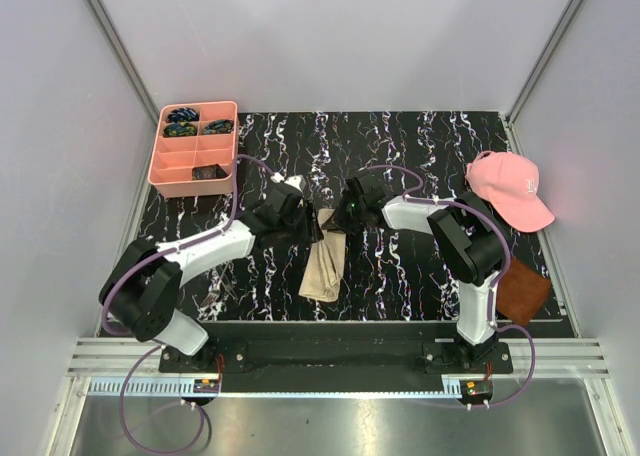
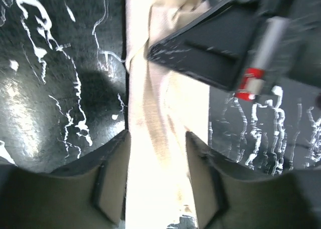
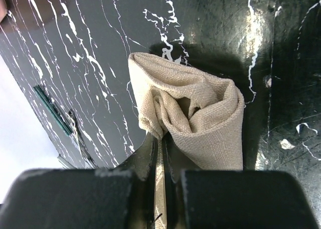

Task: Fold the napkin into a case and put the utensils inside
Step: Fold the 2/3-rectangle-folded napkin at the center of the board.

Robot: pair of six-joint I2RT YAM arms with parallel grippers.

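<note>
The beige napkin lies as a bunched, narrow strip at the middle of the black marbled table, its lower end resting on the surface. My right gripper is shut on the napkin's upper edge, and in the right wrist view the cloth is pinched between the jaws of the right gripper. My left gripper stands open, its fingers on either side of the napkin strip without pinching it. The right gripper's black body shows close ahead. The utensils lie at the front left of the table.
A pink compartment tray with small dark items stands at the back left. At the right edge lies a pink cap, and a dark brown square sits nearer the front. White walls enclose the table on three sides.
</note>
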